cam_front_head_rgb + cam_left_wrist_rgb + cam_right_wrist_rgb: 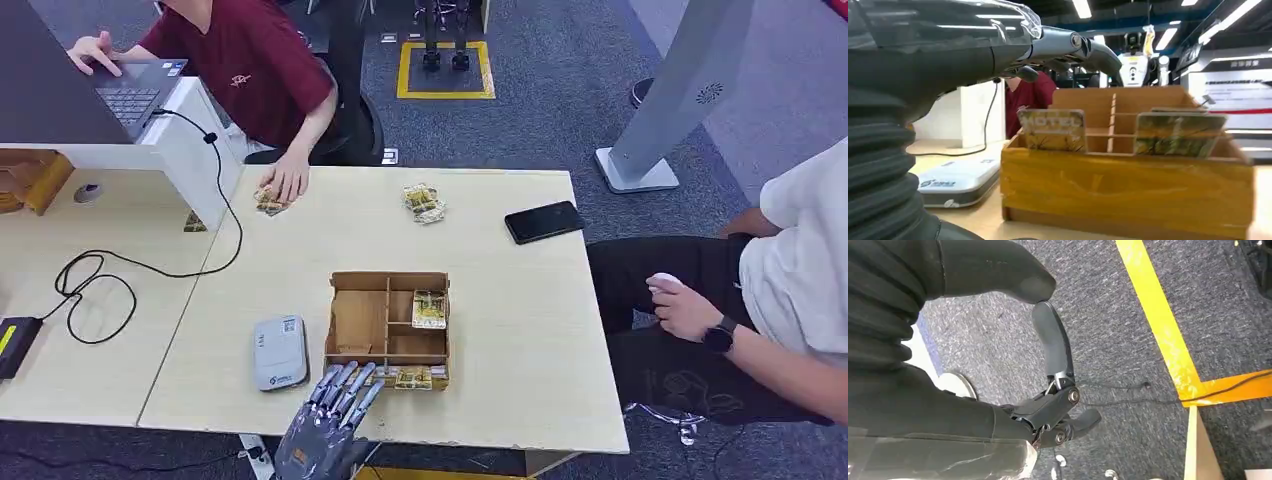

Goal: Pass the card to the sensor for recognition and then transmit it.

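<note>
The task is judged to be at its very start: no card has been lifted, nothing has been shown to the sensor (280, 352), and the handover has not begun. The left hand (335, 410) is seen at the near table edge with its fingers spread and holding nothing, their tips over the front-left edge of the wooden box (388, 318). Directly ahead of those fingertips, 1 card (412, 378) stands upright in the box's front slot; in the left wrist view it is printed "HOTEL" (1052, 129), with a 2nd card (1178, 134) standing beside it. Another card (429, 309) lies in a compartment beyond. The sensor is set flat just to the left of the hand.

The right hand (1048, 365) hangs over grey carpet, thumb and a finger curled until their tips seem to touch, with nothing between them, though the angle makes this uncertain.

The box is of thin, pale plywood with straight dividers and a smooth face. The cards are stiff, glossy rectangles in green and yellow. The sensor is a flat, rounded slab of grey plastic. The tabletop (520, 330) is a light, matt wood laminate.
</note>
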### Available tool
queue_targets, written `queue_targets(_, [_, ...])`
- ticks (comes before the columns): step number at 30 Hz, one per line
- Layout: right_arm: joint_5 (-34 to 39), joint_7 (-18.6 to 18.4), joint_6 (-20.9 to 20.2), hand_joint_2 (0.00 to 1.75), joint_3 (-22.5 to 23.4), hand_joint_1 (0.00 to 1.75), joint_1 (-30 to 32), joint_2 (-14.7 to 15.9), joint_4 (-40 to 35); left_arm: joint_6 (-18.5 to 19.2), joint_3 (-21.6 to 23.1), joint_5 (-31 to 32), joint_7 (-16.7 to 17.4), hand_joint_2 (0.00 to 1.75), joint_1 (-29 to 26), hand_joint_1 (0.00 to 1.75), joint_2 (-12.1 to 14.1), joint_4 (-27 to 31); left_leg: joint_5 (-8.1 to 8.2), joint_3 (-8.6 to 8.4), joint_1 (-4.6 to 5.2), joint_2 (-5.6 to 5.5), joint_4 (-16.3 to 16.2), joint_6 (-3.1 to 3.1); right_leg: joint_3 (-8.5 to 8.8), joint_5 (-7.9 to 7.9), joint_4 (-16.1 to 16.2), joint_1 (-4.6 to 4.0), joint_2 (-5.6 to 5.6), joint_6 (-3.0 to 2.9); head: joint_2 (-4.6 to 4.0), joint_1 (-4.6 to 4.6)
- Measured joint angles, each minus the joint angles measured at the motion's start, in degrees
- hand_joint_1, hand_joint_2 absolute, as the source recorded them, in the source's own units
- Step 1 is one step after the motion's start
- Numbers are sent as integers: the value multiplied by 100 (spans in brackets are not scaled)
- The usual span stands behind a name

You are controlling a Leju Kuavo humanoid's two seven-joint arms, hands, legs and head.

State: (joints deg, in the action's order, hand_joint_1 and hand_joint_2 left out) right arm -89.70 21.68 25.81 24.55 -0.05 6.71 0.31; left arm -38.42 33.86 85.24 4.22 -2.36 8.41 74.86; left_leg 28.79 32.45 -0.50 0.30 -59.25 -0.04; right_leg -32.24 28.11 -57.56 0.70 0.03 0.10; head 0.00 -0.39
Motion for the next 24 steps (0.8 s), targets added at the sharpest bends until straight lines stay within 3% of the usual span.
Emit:
queue_targets(11, [0,-2,11,175,-42,0,-23,0,0,0,-297,-352,35,175,96,0,-149,-326,0,1,1,0,0,0,0,0,0,0,-1,0,0,2])
queue_targets(24, [0,-2,-2,175,-59,0,-35,0,0,0,-647,-634,-192,175,126,0,-229,-485,0,2,0,-1,0,0,0,0,0,0,-1,0,0,2])
